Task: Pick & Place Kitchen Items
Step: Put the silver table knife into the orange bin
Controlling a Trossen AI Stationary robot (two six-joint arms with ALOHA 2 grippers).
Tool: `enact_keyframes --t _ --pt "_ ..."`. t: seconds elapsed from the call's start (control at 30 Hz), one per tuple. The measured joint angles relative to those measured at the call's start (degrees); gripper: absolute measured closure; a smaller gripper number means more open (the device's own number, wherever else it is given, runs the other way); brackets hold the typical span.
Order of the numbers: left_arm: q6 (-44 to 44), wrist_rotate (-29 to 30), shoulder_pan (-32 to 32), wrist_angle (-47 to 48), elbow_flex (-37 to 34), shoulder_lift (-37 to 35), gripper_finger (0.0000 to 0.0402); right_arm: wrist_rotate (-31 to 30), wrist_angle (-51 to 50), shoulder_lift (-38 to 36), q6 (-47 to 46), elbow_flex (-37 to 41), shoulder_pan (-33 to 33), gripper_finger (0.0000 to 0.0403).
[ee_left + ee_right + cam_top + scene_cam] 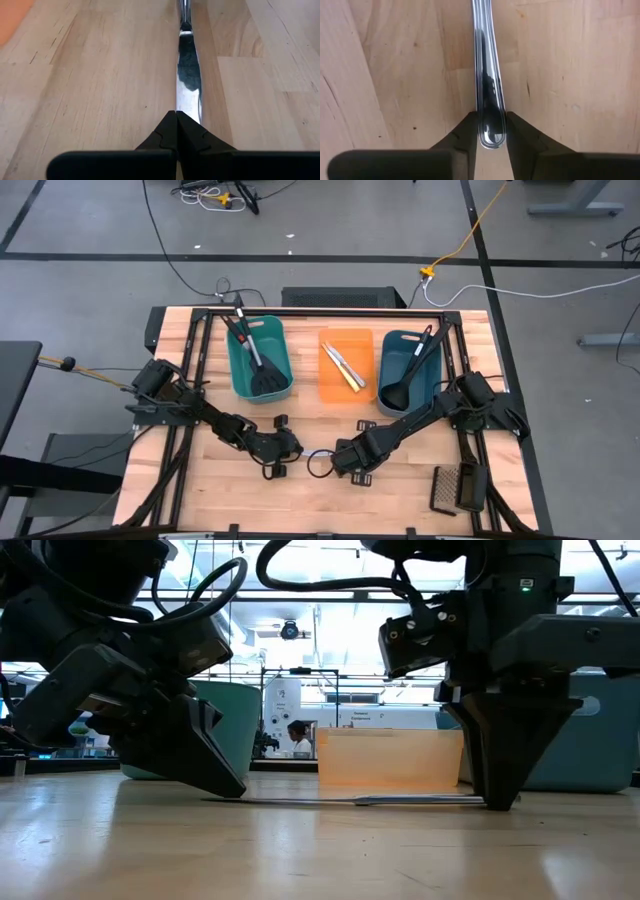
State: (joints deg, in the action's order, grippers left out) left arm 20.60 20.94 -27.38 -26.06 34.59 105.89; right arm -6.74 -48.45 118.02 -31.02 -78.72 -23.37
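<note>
A silver knife point(360, 801) lies flat on the wooden table between my two grippers. Its blade point(189, 70) runs away from my left gripper point(176, 116), which is shut and stands slanted at the blade's tip point(235, 792). Its handle point(487, 60) runs away from my right gripper point(491, 137), which points straight down point(497, 802) with one finger on each side of the handle's end. In the high view both grippers point(285, 450) point(345, 458) sit a little to the near side of the table's middle. My left gripper has its shut fingertips point(176, 120) down on the knife's blade tip point(190, 107), slanting in from the table's left. The fingers hide the very tip, so whether they press on it or only touch it cannot be told. My right gripper pinches the rounded end of the knife's handle point(490, 127) between its two fingers point(465, 132), across its width, from above, pointing down. The knife lies flat on the table.
At the far side stand a teal tub point(240, 370) holding black spatulas, an orange tray point(362, 345) with slim knives, and a second teal tub point(415, 385) with a black ladle. A dark mesh grater point(455, 488) lies near the near right corner. A person point(297, 735) shows far behind the table.
</note>
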Motion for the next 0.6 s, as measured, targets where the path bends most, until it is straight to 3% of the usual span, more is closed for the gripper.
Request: enact_keyframes --t 0.4,0.6 --pt "-6.7 3.2 -1.3 -3.5 -0.2 -1.3 0.0383 0.9 -1.3 -0.8 -1.5 0.1 -0.1 0.0323" --pt "-13.8 3.8 -4.4 -3.5 -0.3 -7.4 0.039 -0.9 -2.1 -1.9 -1.7 0.1 0.1 0.0371"
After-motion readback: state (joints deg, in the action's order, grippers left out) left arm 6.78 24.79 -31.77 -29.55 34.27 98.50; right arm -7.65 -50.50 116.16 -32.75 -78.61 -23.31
